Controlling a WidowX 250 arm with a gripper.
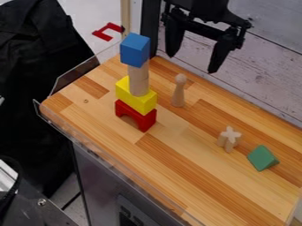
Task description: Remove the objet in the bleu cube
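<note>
Well, at the left side I see first a black cloth [35, 79], which hangs beside the wooden table [194, 176]. Next comes a tower, standing on the table toward its left end. Its base is a red arch block [142, 120], and on this one sits a yellow block [136, 98]. On the yellow block a plain wooden cylinder [138, 80] stands upright, and the blue cube [135, 50] rests on top of it, so the cube is the highest piece of the tower.

Just to the right of the tower, apart from it, a wooden peg with a round head [179, 93] stands upright. The black gripper [192, 63] hangs at the top of the view, to the right of the blue cube and not touching it. Its jaws are released, spread widely, with only air between them. Farther right there is a star-shaped wooden piece [229, 139], and near it, but apart, the green triangular block [262, 157] lies on the wood.
</note>
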